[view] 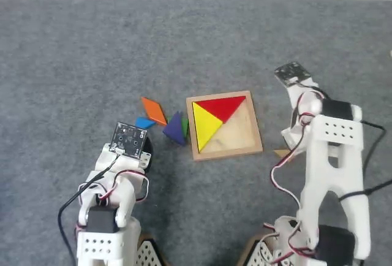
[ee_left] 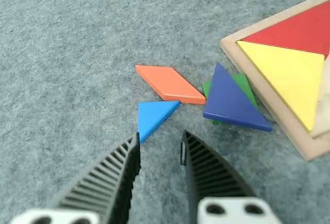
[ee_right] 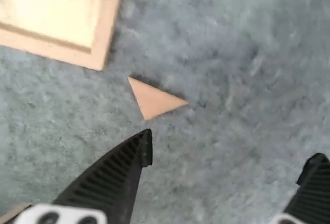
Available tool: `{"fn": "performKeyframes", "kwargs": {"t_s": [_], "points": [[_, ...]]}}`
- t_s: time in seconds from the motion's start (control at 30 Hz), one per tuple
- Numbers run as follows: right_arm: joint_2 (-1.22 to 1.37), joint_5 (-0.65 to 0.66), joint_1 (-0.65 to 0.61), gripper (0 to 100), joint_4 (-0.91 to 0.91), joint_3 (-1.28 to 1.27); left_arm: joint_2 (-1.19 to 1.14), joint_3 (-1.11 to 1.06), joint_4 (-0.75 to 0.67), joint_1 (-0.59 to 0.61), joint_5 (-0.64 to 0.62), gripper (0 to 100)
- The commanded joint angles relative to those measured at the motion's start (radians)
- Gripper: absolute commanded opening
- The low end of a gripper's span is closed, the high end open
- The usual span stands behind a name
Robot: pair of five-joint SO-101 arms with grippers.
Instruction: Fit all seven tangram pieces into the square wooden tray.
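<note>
Triangle (ee_left: 151, 114), blue, thin, light and stiff, is judged best pinched across edges by released left claw (ee_left: 160, 135).

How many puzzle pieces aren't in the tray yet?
5. Left of the wooden tray: an orange parallelogram, a light blue triangle, and a dark blue triangle lying over a green piece. The tan triangle sits right of the tray. Nothing else seems hidden.

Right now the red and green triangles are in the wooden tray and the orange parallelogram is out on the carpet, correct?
Not quite: the high view shows the red triangle and a yellow triangle in the wooden tray, not a green one. The green piece lies outside it. The orange parallelogram is out on the carpet.
</note>
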State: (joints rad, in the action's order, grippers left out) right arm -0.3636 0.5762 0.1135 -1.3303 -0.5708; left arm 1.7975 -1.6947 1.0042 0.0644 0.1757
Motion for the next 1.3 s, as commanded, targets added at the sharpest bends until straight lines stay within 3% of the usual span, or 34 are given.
{"fn": "performKeyframes", "kwargs": {"t_s": [0.0,0.13,0.3,0.6,0.77,0.93,1.03,1.1,1.27], "points": [[-0.005,-0.015,0.039,32.3,0.028,-0.049,0.005,0.012,0.005,0.006,0.012,13],[-0.008,-0.018,0.03,20.1,0.099,-0.175,0.005,0.012,0.005,0.006,0.012,13],[-0.008,-0.029,0.031,20.9,0.176,-0.236,0.005,0.012,0.005,0.006,0.012,13],[-0.008,-0.262,-0.022,20.9,0.209,-0.239,0.005,0.012,0.005,0.006,0.012,13],[-0.01,-0.305,0.007,19.7,0.26,-0.275,0.005,0.012,0.008,-0.006,0.011,13],[-0.012,-0.308,0.038,14.8,0.417,-0.371,0.009,0.012,0.196,-0.055,0.012,13],[-0.018,-0.311,0.042,14.6,0.426,-0.381,0.02,0.012,0.195,-0.094,0.02,13],[-0.05,-0.318,0.048,14.4,0.426,-0.384,0.023,0.013,0.207,-0.06,0.068,13],[-0.243,-0.319,0.038,14.3,0.463,-0.514,0.021,0.145,0.063,0.044,0.267,13]]}}
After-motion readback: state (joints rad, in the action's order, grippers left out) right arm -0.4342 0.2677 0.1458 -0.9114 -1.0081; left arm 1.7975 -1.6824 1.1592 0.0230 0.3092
